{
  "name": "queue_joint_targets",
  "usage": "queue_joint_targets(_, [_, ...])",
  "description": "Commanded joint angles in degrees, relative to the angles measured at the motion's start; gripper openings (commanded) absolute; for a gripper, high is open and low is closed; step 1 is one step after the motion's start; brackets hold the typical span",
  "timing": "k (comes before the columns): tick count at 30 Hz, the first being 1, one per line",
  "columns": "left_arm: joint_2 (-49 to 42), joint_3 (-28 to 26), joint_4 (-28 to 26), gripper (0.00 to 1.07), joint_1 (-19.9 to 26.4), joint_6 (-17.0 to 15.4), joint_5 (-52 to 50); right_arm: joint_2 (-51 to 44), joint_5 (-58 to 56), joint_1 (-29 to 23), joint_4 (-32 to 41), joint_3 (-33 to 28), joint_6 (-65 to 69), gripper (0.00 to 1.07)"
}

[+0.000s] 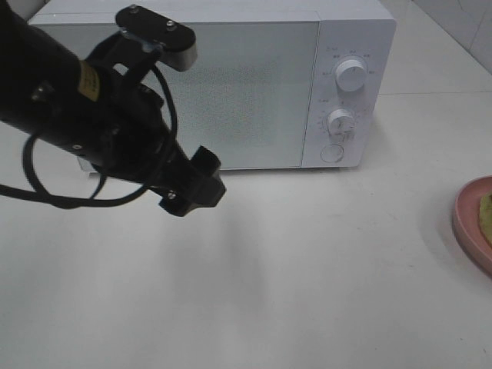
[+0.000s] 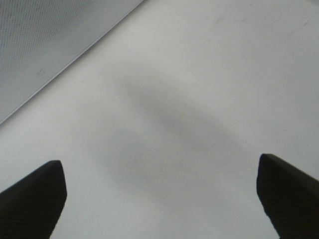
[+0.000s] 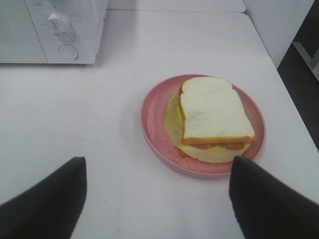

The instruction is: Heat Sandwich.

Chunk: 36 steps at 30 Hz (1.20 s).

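The sandwich [image 3: 214, 117], white bread over yellow-green filling, lies on a round pink plate [image 3: 152, 122]. In the exterior high view only the plate's rim [image 1: 467, 219] and a sliver of sandwich [image 1: 486, 215] show at the right edge. My right gripper [image 3: 157, 199] is open and empty, a short way in front of the plate. It is out of the exterior view. A white microwave [image 1: 231, 84] stands at the back with its door shut. My left gripper [image 1: 192, 188] hovers open and empty before the door's lower left part, above the bare table [image 2: 164, 149].
The microwave has two dials [image 1: 351, 74] and a round button [image 1: 332, 153] on its right panel, also in the right wrist view [image 3: 67, 51]. The table's right edge [image 3: 294, 94] runs just past the plate. A black cable [image 1: 46, 192] loops under the left arm.
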State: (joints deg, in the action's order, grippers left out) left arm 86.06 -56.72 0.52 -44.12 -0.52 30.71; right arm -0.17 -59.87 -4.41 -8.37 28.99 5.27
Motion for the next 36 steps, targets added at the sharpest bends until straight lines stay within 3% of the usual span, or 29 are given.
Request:
queue_joint_targets(1, [-2.58, 0.0, -1.78, 0.98, 3.67, -1.55, 5.39, -1.6, 0.34, 0.46, 0.06, -0.11, -0.46, 0.76])
queue_joint_targets(6, [-5.16, 0.0, -3.21, 0.98, 9.4, -1.55, 9.74, -1.6, 0.34, 0.46, 0.06, -0.11, -0.46, 0.76])
queue_joint_targets(9, [-7.96, 0.52, -3.84, 0.98, 17.07, -1.49, 13.29, -1.6, 0.34, 0.46, 0.06, -0.11, -0.46, 0.76])
queue_joint_targets(11, [-8.71, 1.03, -4.07, 0.98, 18.74, -1.49, 13.64, -1.6, 0.34, 0.46, 0.06, -0.11, -0.46, 0.76])
queue_joint_targets(13, [-11.69, 3.27, -4.98, 0.98, 24.81, -1.38, 13.98, -1.6, 0.34, 0.46, 0.06, -0.11, -0.46, 0.76])
queue_joint_targets(15, [-12.66, 4.07, -5.27, 0.98, 26.93, -1.15, 14.38, -1.6, 0.34, 0.46, 0.06, -0.11, -0.46, 0.76])
queue_joint_targets(17, [-15.7, 6.13, -5.5, 0.98, 32.43, -0.57, 15.58, -1.6, 0.34, 0.46, 0.06, -0.11, -0.46, 0.76])
queue_joint_targets(22, [-20.51, 8.77, -6.07, 0.98, 38.85, -0.29, 18.05, -1.6, 0.34, 0.46, 0.06, -0.11, -0.46, 0.76])
queue_joint_targets(28, [-26.3, 12.26, -6.19, 0.98, 44.58, -0.29, 22.06, -1.6, 0.34, 0.46, 0.06, -0.11, -0.46, 0.76])
queue_joint_targets(36, [-35.58, 16.56, -5.1, 0.98, 45.21, -0.4, 30.71, -1.6, 0.34, 0.46, 0.06, -0.11, -0.46, 0.76])
